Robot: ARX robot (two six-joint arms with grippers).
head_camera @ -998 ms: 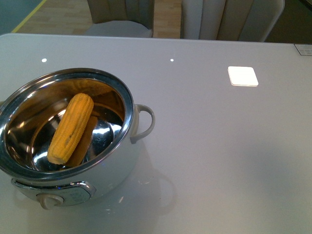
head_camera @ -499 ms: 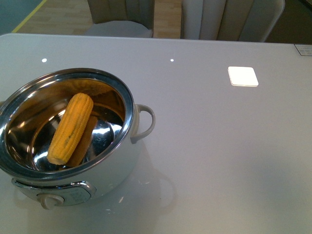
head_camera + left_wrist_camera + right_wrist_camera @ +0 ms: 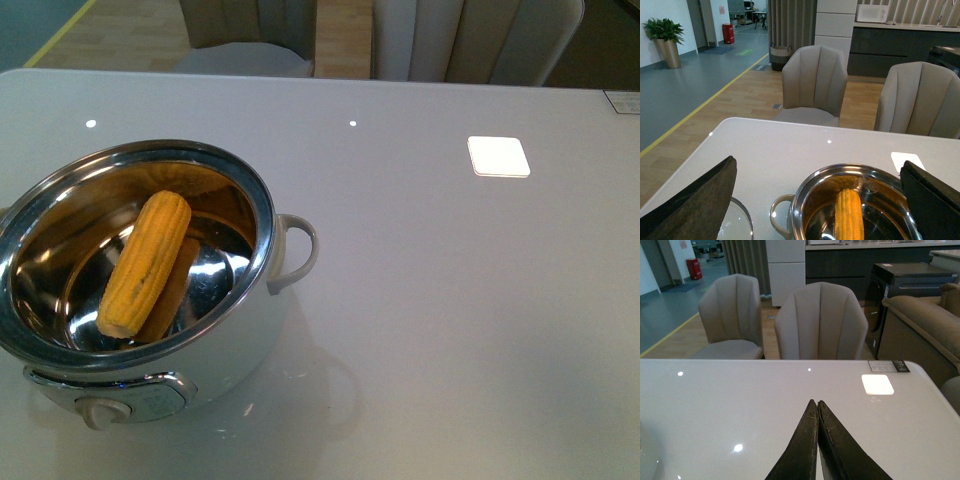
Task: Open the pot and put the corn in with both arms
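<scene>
The white pot [image 3: 255,330] stands open at the table's front left, with a shiny steel inside and a white loop handle [image 3: 296,252]. The yellow corn [image 3: 146,263] lies inside it, leaning on the wall. No arm shows in the front view. In the left wrist view the pot [image 3: 812,185] and the corn [image 3: 848,215] lie below my left gripper [image 3: 820,192], which is open wide and empty, its fingers [image 3: 695,200] either side of the pot. My right gripper [image 3: 816,405] is shut and empty above bare table.
A glass lid [image 3: 737,225] lies on the table beside the pot. A bright white square [image 3: 497,156] shows on the grey table [image 3: 450,300] at the back right. Beige chairs [image 3: 470,40] stand behind the far edge.
</scene>
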